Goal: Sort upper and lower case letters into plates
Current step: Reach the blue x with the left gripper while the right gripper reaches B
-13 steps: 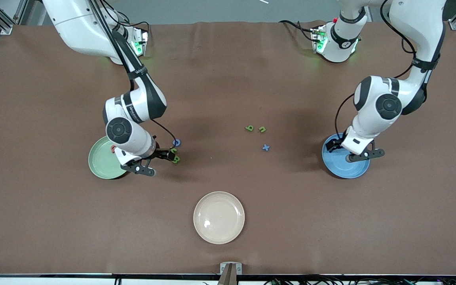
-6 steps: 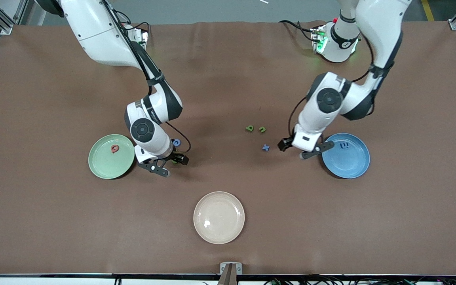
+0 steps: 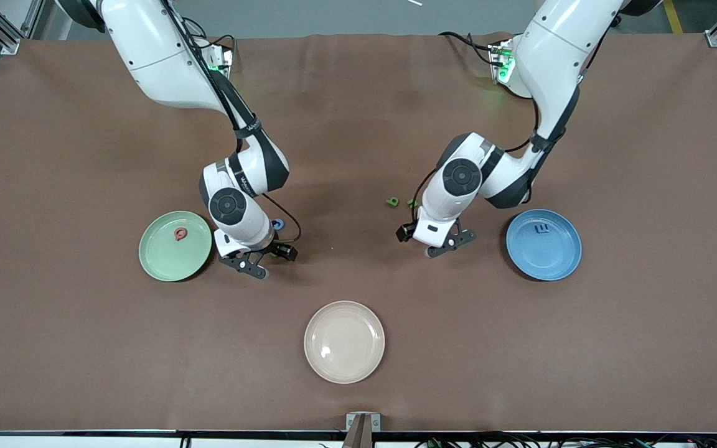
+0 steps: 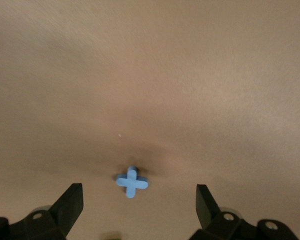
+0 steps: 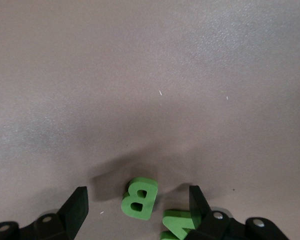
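Black fingers of right gripper (image 5: 135, 212) spread, straddling green B (image 5: 138, 198); close on B only, N (image 5: 177, 222) touches 1 finger. Left gripper (image 4: 139, 205) spread over blue x (image 4: 131, 181), mid-table; centre, then drop. Vs 1 s ago: left gripper gone from blue plate (image 3: 561, 264), m (image 3: 542, 229) in it. Q (image 3: 180, 234) in mint plate (image 3: 165, 264).

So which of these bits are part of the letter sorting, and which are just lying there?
Part of the job:
- green plate, red letter in it
- blue plate, blue letter in it
- blue x
- green B
- loose green letter

Just lying about:
- beige plate
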